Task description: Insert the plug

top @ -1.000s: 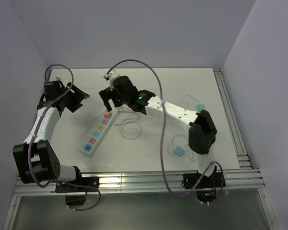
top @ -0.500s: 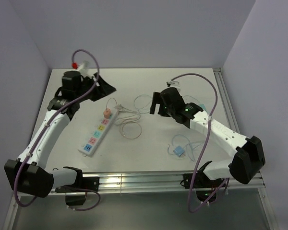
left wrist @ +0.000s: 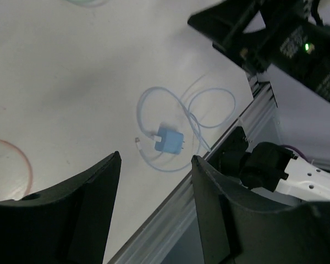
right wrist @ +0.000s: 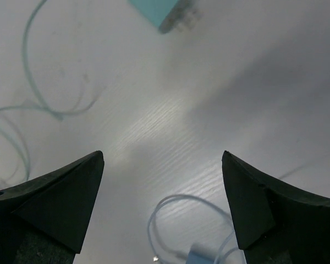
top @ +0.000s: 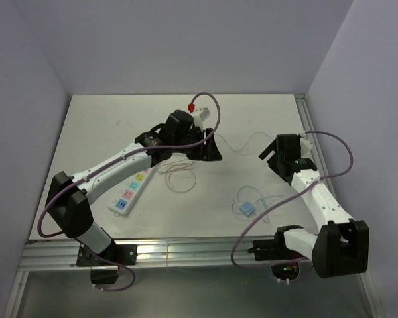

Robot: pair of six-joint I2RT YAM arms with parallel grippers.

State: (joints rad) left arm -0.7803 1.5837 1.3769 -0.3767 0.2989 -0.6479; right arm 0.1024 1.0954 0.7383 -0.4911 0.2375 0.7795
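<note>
A white power strip (top: 128, 193) with coloured sockets lies left of centre, its far end hidden under my left arm. A blue plug (top: 247, 209) with a coiled pale cable lies near the front right; it also shows in the left wrist view (left wrist: 170, 141) and at the bottom edge of the right wrist view (right wrist: 201, 257). A teal plug (right wrist: 164, 12) lies just ahead of my right gripper. My left gripper (top: 209, 151) (left wrist: 155, 157) is open and empty above mid-table. My right gripper (top: 270, 147) (right wrist: 163, 154) is open and empty at the right.
A thin pink cable loop (top: 180, 177) lies beside the power strip. A teal cable (right wrist: 30, 82) curls over the table towards the back. Metal rails (top: 186, 250) run along the near edge and the right edge (top: 318, 159). Purple walls enclose the table.
My left arm swung from the back left across to mid-table, over the strip's far end. My right arm drew back from the strip to the right side. Both stayed open.
</note>
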